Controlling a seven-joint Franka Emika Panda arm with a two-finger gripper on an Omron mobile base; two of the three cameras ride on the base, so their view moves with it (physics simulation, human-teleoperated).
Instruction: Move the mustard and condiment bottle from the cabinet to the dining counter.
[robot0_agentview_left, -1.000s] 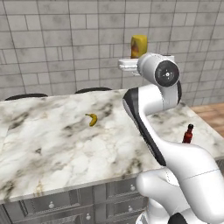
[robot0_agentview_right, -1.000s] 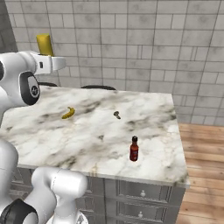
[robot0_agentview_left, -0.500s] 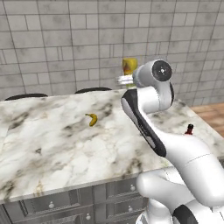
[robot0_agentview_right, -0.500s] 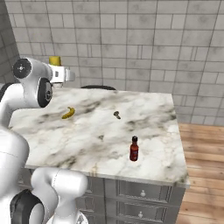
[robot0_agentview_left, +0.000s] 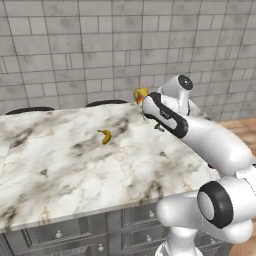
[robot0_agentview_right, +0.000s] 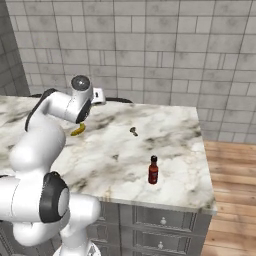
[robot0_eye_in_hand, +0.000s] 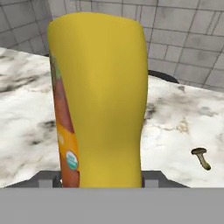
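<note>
The pincer (robot0_eye_in_hand: 99, 186) pinches the mustard (robot0_eye_in_hand: 99, 100) well above the desk (robot0_agentview_left: 60, 165). It should lower it upright, clear of the condiment bottle (robot0_agentview_right: 153, 170) well off to the side, then release.

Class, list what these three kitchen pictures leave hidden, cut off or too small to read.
- Mustard: hand view, its base is cut off at the bottom; left base view, the arm covers most of it.
- Condiment bottle: right base view, label too small to read.
- Banana: right base view, partly behind the arm.
</note>
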